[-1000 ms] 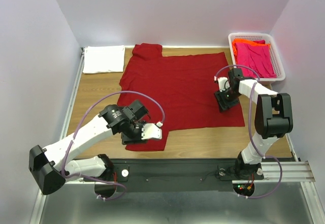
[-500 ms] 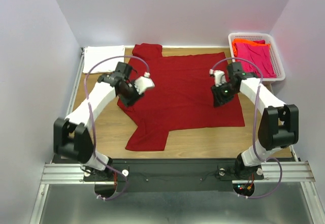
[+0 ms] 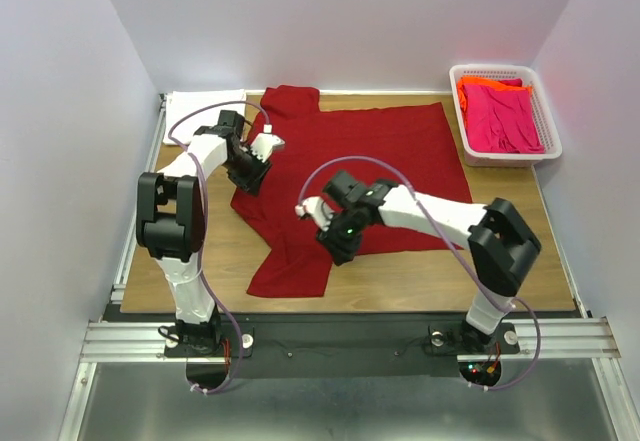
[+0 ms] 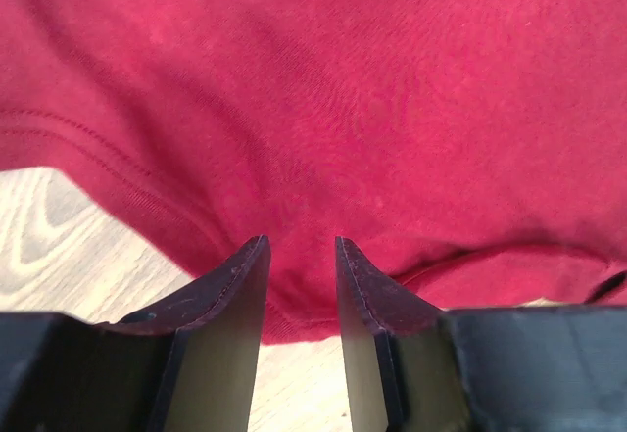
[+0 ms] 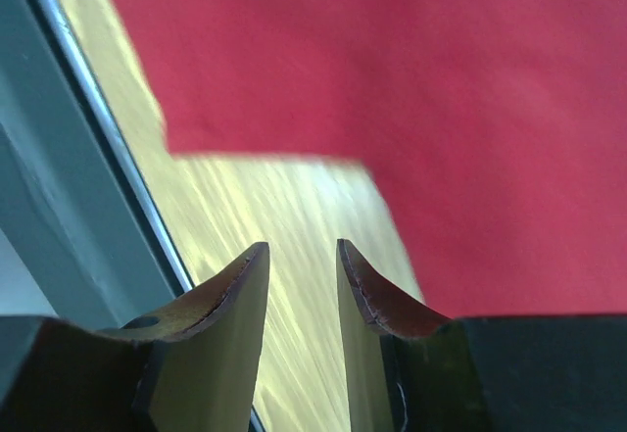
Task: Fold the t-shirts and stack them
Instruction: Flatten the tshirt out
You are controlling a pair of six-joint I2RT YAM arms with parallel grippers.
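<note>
Left pincer [image 4: 299,246], jaws narrowly parted and empty, hangs low over the left edge of the large dark red t-shirt [image 3: 370,171] spread flat on the bench [image 3: 200,241]. The right pincer [image 5: 299,246], likewise narrow and empty, hovers at the shirt's near edge. A white basket [image 3: 548,121] at far right holds the pink t-shirt [image 3: 505,116] and the orange t-shirt [image 3: 475,83]. The white t-shirt [image 3: 200,101] lies at the far left corner.
</note>
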